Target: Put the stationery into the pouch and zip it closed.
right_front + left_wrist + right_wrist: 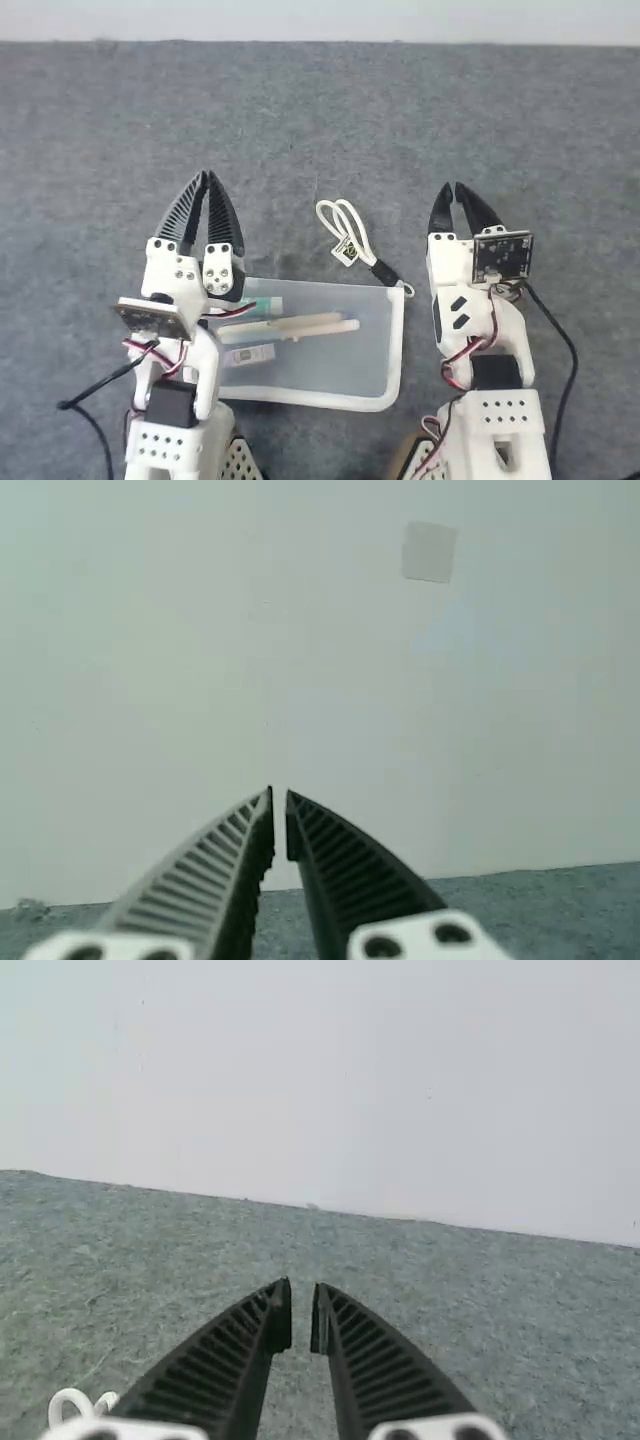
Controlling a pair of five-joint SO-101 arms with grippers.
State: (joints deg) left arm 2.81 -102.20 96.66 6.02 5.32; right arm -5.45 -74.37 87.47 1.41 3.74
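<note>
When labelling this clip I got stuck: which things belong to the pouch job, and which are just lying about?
Job: pouch; stationery inside it; white cord at the pouch's corner; left gripper; right gripper.
Just there: grey table cover; pale wall behind.

A grey, felt-like table [320, 120] carries everything. A clear pouch [388, 345] lies flat on it, well back from the fingertips of both arms: it starts under the wrist of the left gripper [207, 176] and ends just beside the right gripper [452, 187] arm. A white cord [340, 215] lies looped on the cloth between the two pairs of fingers, a small tag [347, 249] on it, and it trails back to the pouch's far right corner
</note>
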